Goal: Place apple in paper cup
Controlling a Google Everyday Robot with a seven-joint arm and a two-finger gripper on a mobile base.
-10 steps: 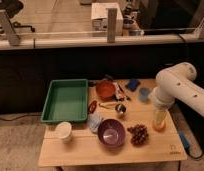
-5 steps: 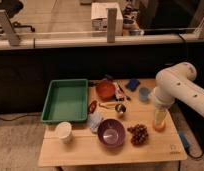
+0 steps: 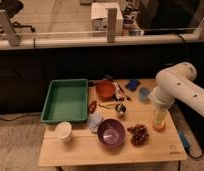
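Observation:
The apple (image 3: pixel 159 127), small and yellow-orange, rests on the wooden table (image 3: pixel 95 152) close to its right edge. My gripper (image 3: pixel 159 119) hangs straight down from the white arm right over the apple, open, its fingers well above the fruit's top. The paper cup (image 3: pixel 64 131) is plain white and stands upright at the table's front left, just below the green tray, far from the gripper.
A green tray (image 3: pixel 49 102) fills the left side. A purple bowl (image 3: pixel 111 133) and a dark grape bunch (image 3: pixel 138 134) lie between cup and apple. An orange bowl (image 3: pixel 105 90), a blue cup (image 3: pixel 144 94) and small items crowd the back.

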